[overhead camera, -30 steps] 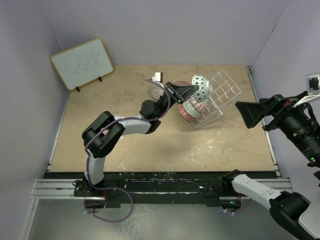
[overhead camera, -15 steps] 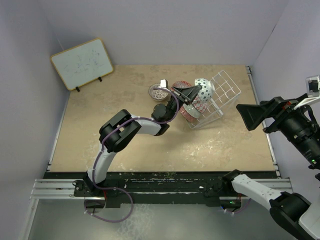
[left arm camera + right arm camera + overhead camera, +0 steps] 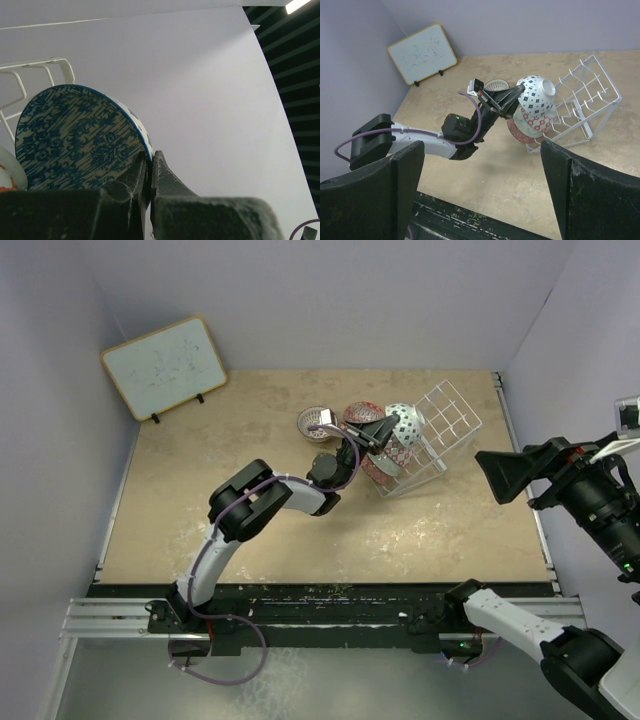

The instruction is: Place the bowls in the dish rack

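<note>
My left gripper (image 3: 381,431) is shut on the rim of a bowl (image 3: 403,421), white with blue diamonds outside and blue-patterned inside (image 3: 75,140). It holds the bowl on edge at the near end of the tilted white wire dish rack (image 3: 447,423). Two red-patterned bowls (image 3: 386,462) lean in the rack just below it. A lattice bowl (image 3: 314,421) and another bowl (image 3: 357,412) sit on the table behind the gripper. My right gripper (image 3: 503,474) is open and empty, held high to the right of the rack. The other bowls are in view.
A wood-framed whiteboard (image 3: 165,365) leans at the back left. The enclosure walls stand close behind and right of the rack. The rack's wire (image 3: 30,67) and an orange-and-white bowl edge (image 3: 7,175) show in the left wrist view.
My left arm has reached further right and lowered the blue bowl toward the bowls in the rack. The right arm has barely moved.
</note>
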### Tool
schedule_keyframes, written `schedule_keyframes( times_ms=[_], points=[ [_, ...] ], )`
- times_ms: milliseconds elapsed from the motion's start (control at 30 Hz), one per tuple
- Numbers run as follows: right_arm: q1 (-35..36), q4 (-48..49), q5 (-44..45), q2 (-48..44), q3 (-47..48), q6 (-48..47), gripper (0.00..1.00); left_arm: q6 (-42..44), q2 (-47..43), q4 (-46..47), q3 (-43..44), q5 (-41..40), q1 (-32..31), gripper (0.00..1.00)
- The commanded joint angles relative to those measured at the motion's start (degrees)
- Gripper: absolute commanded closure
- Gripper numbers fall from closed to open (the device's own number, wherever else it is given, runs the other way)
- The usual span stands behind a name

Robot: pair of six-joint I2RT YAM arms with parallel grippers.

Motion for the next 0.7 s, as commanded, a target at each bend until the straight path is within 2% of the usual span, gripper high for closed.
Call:
schedule_keyframes(
  times_ms=[0, 400, 667],
  points=[
    [0.4, 0.5, 1.3, -0.8, -0.6, 0.7, 0.0, -2.8, 0.7, 9.3, 3.7, -2.5, -0.5, 1.0],
    [1.5, -0.1, 2.8, -0.9, -0.6, 0.9, 0.0, -5.3, 6.2, 9.3, 8.6, -2.3, -0.6, 1.0],
    [1.9, 0.2, 3.1, -0.6, -1.1, 1.0, 0.0, -6.1, 7.2, 9.3, 7.7, -2.8, -0.6, 1.0]
  ],
)
